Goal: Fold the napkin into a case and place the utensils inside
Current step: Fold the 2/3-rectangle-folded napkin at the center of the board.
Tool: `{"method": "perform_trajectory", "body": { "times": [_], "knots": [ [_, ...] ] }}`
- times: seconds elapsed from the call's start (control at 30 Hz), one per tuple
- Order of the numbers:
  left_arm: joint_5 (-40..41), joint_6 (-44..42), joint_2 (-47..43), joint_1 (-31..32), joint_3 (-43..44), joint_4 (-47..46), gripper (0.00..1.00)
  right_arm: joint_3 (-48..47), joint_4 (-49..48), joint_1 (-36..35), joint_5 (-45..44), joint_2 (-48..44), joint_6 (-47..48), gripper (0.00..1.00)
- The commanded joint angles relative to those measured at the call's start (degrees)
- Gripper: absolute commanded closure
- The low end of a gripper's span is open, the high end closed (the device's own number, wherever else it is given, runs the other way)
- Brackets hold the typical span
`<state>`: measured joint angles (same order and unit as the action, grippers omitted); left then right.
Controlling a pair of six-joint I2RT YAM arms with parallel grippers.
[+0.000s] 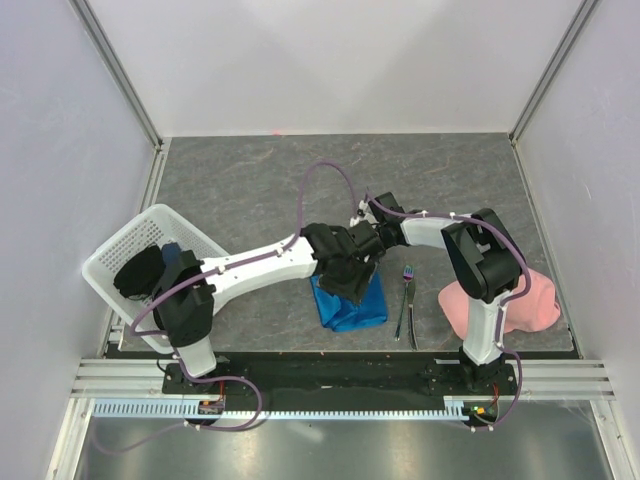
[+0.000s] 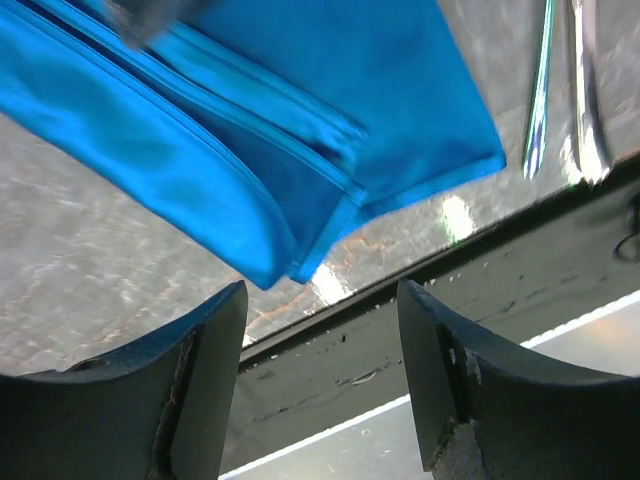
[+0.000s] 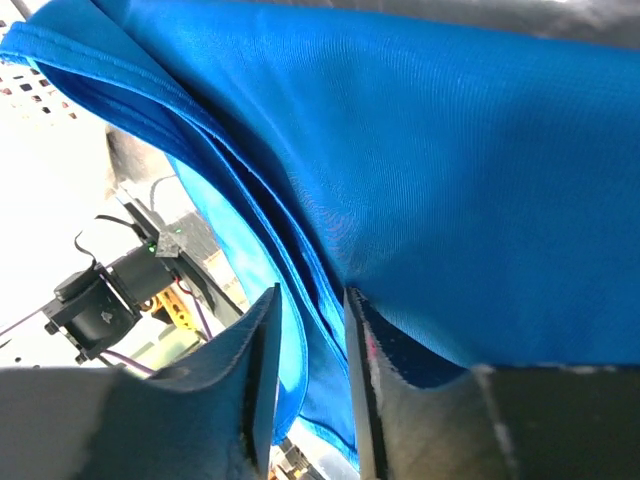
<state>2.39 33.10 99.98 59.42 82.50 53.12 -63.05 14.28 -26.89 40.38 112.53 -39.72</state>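
White basket (image 1: 115, 250) far left, dark items inside, no part in this step. Left gripper (image 2: 320, 300) hangs over the napkin, jaws wide apart and empty. Napkin (image 1: 350, 308) lies beneath them, folded into a layered blue block. Right gripper (image 3: 311, 295) at the cloth's far side, jaws nearly together with folded layers running through the gap; cannot tell whether they pinch. Utensils (image 1: 403, 305) side by side just right of the napkin, not inside. Pink cloth (image 1: 520, 305) far right. Judgement: folding stage, case unfinished; next move calls for narrowing and flattening the fold while leaving an open pocket. No readable writing anywhere.
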Motion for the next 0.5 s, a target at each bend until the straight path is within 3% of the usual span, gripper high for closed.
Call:
{"method": "perform_trajectory", "body": {
  "times": [0.0,0.2,0.47],
  "knots": [
    [1.12,-0.06,1.08,1.93,-1.72,-3.73,0.31,-0.06,4.26,0.79,-1.09,-3.98,2.81,0.58],
    [2.61,0.47,3.37,3.25,-2.43,-4.69,0.32,1.70,6.63,1.05,-0.57,-6.45,5.27,0.52],
    [3.76,1.35,6.54,3.25,-3.75,-3.91,0.41,4.86,7.07,1.67,-1.80,-7.06,6.50,0.56]
  ]
}}
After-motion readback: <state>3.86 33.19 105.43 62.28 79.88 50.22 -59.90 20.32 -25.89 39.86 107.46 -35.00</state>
